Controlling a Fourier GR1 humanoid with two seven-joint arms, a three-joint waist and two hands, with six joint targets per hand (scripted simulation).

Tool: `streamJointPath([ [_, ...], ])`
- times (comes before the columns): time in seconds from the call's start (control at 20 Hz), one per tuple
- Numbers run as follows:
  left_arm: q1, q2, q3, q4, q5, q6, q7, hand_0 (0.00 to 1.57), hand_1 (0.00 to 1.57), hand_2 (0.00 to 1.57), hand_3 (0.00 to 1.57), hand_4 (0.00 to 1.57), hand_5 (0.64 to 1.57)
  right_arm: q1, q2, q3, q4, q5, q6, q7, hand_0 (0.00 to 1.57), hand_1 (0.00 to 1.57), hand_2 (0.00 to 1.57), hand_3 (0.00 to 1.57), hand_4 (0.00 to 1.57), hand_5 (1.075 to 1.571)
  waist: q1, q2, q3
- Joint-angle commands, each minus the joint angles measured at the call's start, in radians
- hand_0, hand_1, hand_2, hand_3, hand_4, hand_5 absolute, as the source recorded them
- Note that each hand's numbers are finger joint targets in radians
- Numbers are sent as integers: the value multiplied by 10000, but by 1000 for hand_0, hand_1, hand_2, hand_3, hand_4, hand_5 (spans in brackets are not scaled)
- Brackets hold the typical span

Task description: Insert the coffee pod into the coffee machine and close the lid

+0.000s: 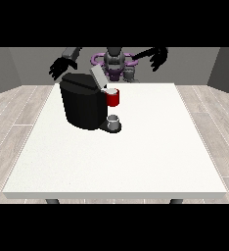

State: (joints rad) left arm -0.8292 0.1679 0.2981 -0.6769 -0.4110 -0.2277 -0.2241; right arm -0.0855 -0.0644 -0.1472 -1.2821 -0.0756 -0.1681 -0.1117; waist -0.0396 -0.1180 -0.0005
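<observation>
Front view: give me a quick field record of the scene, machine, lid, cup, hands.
coffee machine: black, on the white table, towards its far edge at the view's left
lid: grey, tilted up, open
pod holder: red, at the machine's front, under the lid
cup: small grey, on the machine's base below the holder
hand at view's left: raised behind the machine, fingers spread, holds nothing
hand at view's right: raised, fingers spread, holds nothing
coffee pod: cannot tell

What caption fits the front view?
Both hands raised behind the coffee machine, its lid open.
</observation>
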Motion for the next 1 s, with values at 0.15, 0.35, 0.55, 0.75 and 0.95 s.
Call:
streamJointPath([
  [0.15, 2098, -491, 711, -134, 1139, -294, -659, 0, 0, 0, 0, 227, 1571, 261, -680, 379, -870, 132, 754, 473, 0, 0, 0, 0, 390, 1571, 555, -1099, -6],
  [0.35, 2509, -584, 809, -302, 1499, -505, -139, 0, 0, 0, 0, 0, 1571, 16, -898, 675, -1585, -143, 1429, 1127, 0, 0, 0, 0, 257, 1571, 565, -1497, -1],
  [0.55, 2900, -1045, 693, -769, 1796, -494, -64, 0, 0, 0, 0, 0, 1571, -780, -1462, 520, -2113, -271, 1682, 1911, 0, 0, 0, 0, 43, 1571, 821, -1608, 1],
  [0.75, 3301, -1519, 561, -1289, 2256, -817, 401, 0, 0, 0, 0, 140, 1571, -762, -1184, 850, -1835, -125, 1779, 1711, 0, 0, 0, 0, 0, 1571, 1606, -1636, 7],
  [0.95, 3547, -1418, 220, -2322, 2464, -1093, 217, 0, 0, 0, 0, 0, 1571, -1605, -1350, 734, -1557, 134, 1731, 1481, 0, 0, 0, 0, 0, 1571, 2003, -816, 8],
])
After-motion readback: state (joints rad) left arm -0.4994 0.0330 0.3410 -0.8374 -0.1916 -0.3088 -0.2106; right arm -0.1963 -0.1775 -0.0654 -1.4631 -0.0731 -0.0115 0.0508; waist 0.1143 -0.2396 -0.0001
